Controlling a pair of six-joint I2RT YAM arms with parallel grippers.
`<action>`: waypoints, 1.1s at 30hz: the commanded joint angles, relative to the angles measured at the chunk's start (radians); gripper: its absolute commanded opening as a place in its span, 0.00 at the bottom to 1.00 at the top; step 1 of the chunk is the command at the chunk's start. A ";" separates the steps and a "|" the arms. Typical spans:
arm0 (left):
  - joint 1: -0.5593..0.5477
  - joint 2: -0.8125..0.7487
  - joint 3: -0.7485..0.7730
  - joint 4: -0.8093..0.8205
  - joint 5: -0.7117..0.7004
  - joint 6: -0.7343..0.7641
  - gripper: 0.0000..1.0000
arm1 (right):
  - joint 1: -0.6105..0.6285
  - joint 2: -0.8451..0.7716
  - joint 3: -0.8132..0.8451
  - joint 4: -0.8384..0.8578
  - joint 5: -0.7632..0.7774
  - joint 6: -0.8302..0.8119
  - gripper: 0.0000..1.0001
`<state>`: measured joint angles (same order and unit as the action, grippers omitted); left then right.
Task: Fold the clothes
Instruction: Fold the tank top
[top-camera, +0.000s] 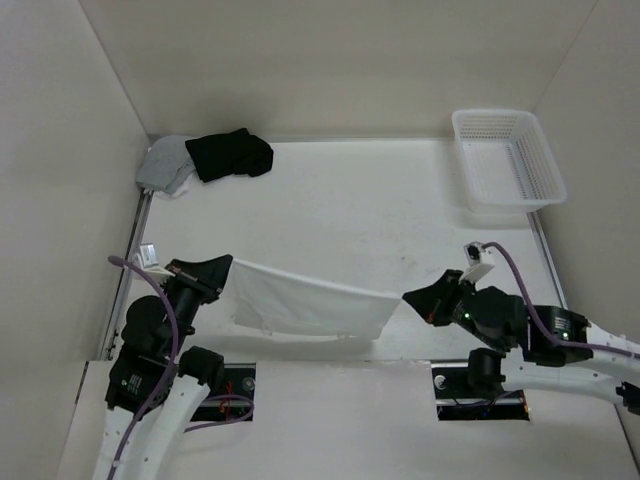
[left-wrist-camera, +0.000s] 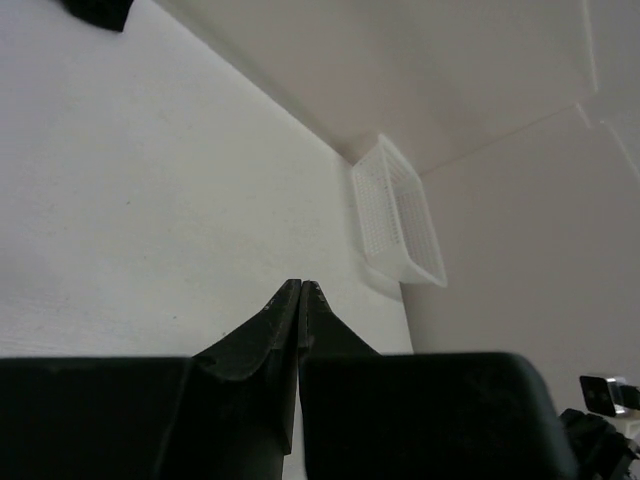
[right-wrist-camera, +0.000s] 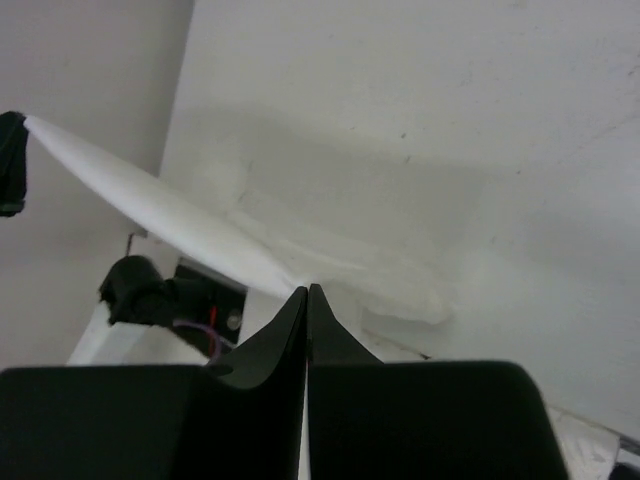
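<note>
The clothes (top-camera: 305, 305), a white thin top, hang stretched in a band between my two grippers above the near part of the table. My left gripper (top-camera: 228, 266) is shut on the top's left corner. In the left wrist view the jaws (left-wrist-camera: 300, 284) are pressed together and the cloth itself does not show. My right gripper (top-camera: 405, 298) is shut on the right corner. In the right wrist view the fabric (right-wrist-camera: 170, 215) runs taut from its closed tips (right-wrist-camera: 307, 289) up to the left, with the lower part sagging onto the table.
A black garment (top-camera: 230, 153) and a grey garment (top-camera: 165, 165) lie bunched in the far left corner. A white mesh basket (top-camera: 505, 160) stands at the far right against the wall, also in the left wrist view as the basket (left-wrist-camera: 400, 215). Walls enclose the table.
</note>
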<state>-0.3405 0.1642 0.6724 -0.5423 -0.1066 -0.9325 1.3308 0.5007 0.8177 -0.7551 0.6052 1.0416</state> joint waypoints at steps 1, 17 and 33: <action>0.016 0.067 -0.060 -0.052 -0.012 0.017 0.00 | -0.116 0.094 -0.032 0.061 -0.011 -0.081 0.03; 0.103 1.000 -0.087 0.792 -0.038 0.064 0.01 | -0.920 0.895 0.003 0.838 -0.642 -0.368 0.02; 0.113 0.829 -0.312 0.840 0.042 0.024 0.02 | -0.925 0.780 -0.173 0.873 -0.608 -0.358 0.03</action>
<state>-0.2230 1.0843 0.4286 0.2832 -0.0921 -0.8948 0.4000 1.3304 0.6933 0.0593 -0.0223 0.6777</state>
